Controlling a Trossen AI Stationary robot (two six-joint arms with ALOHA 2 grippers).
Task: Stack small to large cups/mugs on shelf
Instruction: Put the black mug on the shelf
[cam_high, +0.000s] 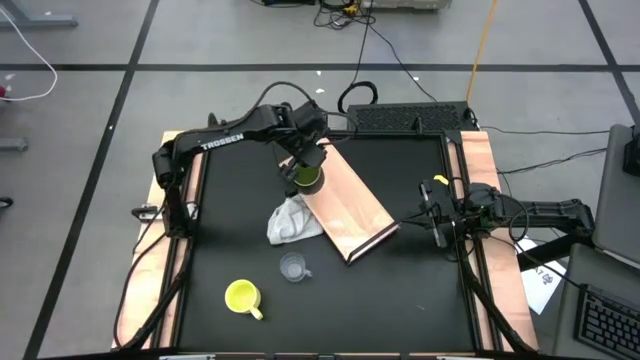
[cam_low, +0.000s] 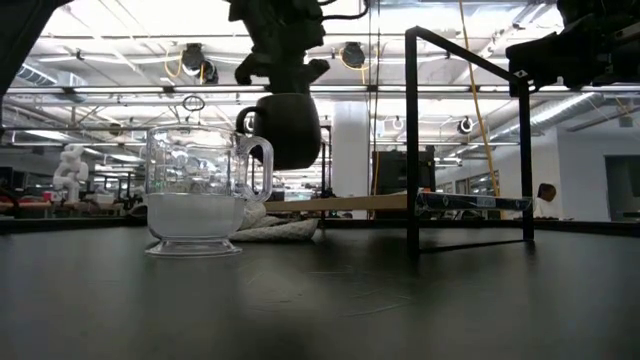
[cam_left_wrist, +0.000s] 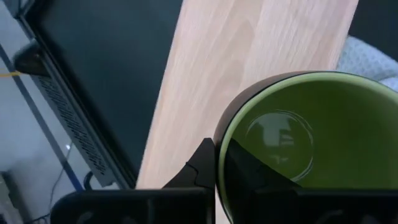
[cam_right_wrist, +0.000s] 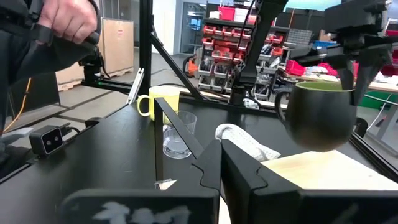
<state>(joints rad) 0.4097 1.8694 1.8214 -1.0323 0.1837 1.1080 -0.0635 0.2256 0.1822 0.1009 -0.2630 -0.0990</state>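
Near the upper centre of the high view, the left claw (cam_high: 303, 165) is clamped on the rim of the dark green mug (cam_high: 309, 178), one finger inside the mug and one outside, as the left wrist view shows. The low view shows the mug hanging upright in the air, clear of the surfaces below, and the right wrist view has it just above the light-wood board. The shelf (cam_high: 352, 210) lies slantwise across the middle of the black counter (cam_high: 400, 290), running from the mug down toward the right. A white cloth (cam_high: 290, 222) lies crumpled against the shelf's left edge. Below the cloth stands the clear glass cup (cam_high: 293, 267), and lower left of it the yellow mug (cam_high: 243, 296), both on the counter and well apart from the shelf. The right claw (cam_high: 436, 218) waits at the right edge of the counter, fingers pressed together and holding nothing.
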